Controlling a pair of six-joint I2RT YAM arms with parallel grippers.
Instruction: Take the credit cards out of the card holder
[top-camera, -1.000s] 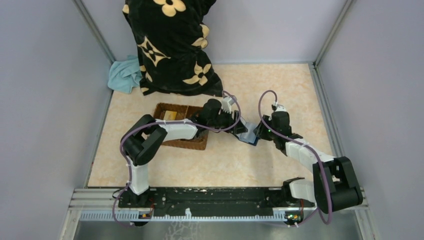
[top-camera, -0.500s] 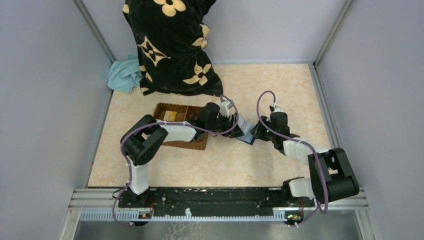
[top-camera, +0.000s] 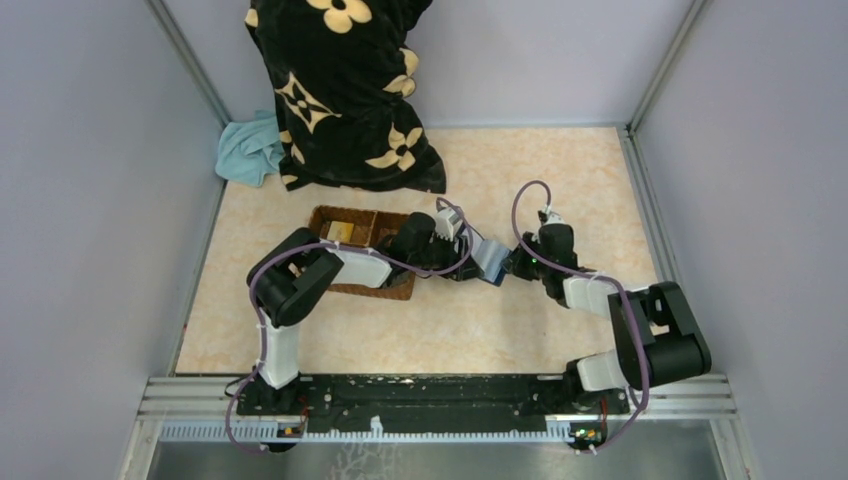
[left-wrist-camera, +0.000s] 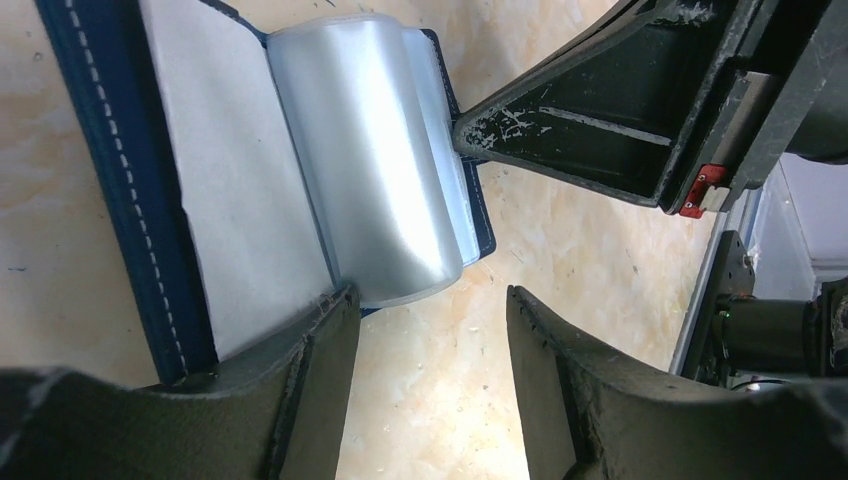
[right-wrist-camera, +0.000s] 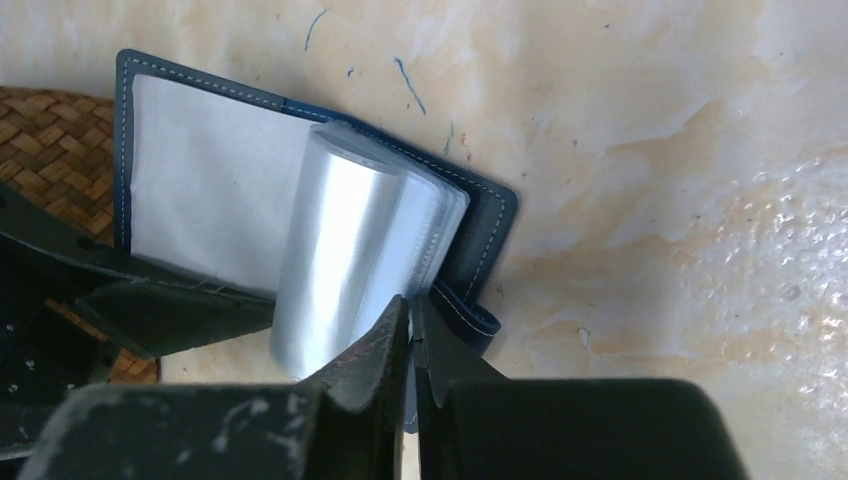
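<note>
The navy card holder (top-camera: 490, 258) lies open on the table between both grippers. Its pale grey lining and a curled bundle of clear sleeves (right-wrist-camera: 340, 250) face up. My left gripper (left-wrist-camera: 430, 300) is open, and its left finger (left-wrist-camera: 310, 360) rests on the grey left flap (left-wrist-camera: 230, 180). My right gripper (right-wrist-camera: 412, 305) is shut on the edge of the sleeves at the holder's right flap (right-wrist-camera: 480, 230). No credit cards show in the sleeves. One yellowish card (top-camera: 338, 231) lies in the basket.
A brown wicker basket (top-camera: 352, 218) sits just left of the holder, under my left arm; its corner (right-wrist-camera: 50, 140) shows in the right wrist view. A black flowered cushion (top-camera: 345, 90) and a teal cloth (top-camera: 248, 150) stand at the back left.
My right gripper has shut on the sleeves' edge. Both grippers and the holder have shifted slightly left. The left gripper's opening is unchanged.
</note>
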